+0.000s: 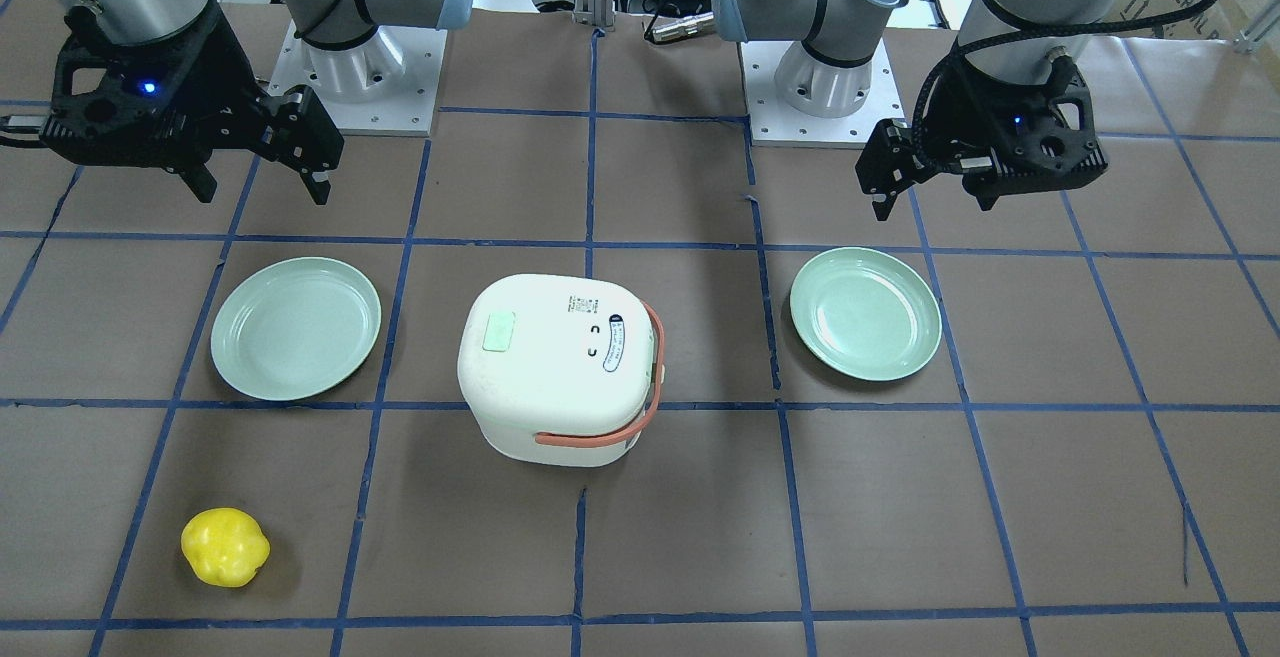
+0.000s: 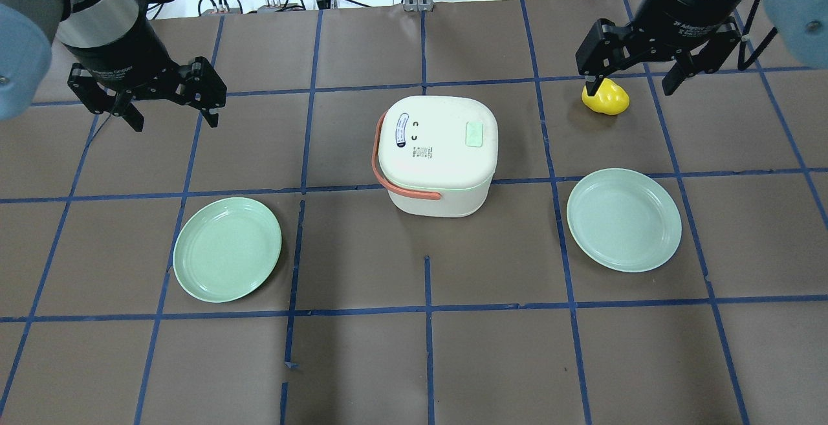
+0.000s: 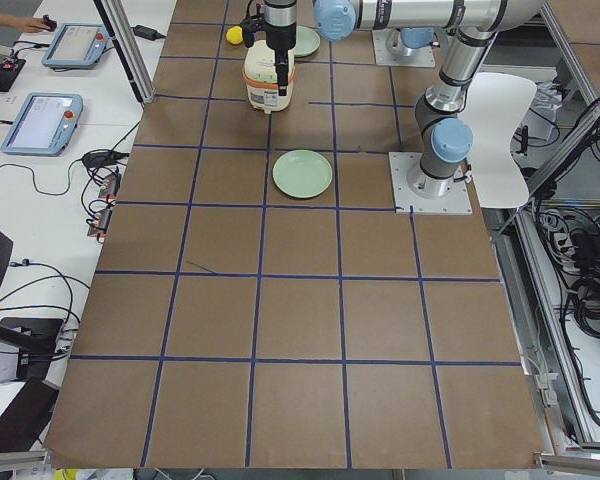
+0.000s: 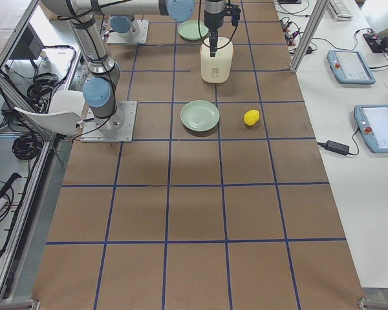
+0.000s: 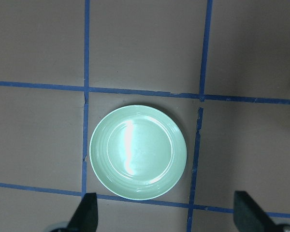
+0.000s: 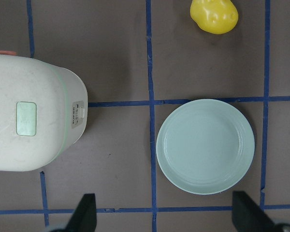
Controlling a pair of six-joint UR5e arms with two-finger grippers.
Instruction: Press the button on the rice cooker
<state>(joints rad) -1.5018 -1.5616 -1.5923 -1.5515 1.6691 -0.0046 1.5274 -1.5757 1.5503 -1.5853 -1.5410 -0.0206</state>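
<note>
The white rice cooker (image 2: 436,153) with an orange handle stands mid-table; it also shows in the front view (image 1: 560,367). A pale green rectangular button (image 2: 475,134) sits on its lid, seen also in the right wrist view (image 6: 26,118). A small control panel (image 6: 77,114) is on the cooker's side facing the right plate. My left gripper (image 2: 174,118) hovers open and empty, well to the cooker's left. My right gripper (image 2: 631,85) hovers open and empty to the cooker's right, above the table near a yellow pepper. Neither touches the cooker.
A green plate (image 2: 228,249) lies on the left side, below the left wrist camera (image 5: 137,152). A second green plate (image 2: 624,219) lies on the right. A yellow pepper (image 2: 606,98) lies on the table beyond the right plate. Blue tape lines grid the brown table.
</note>
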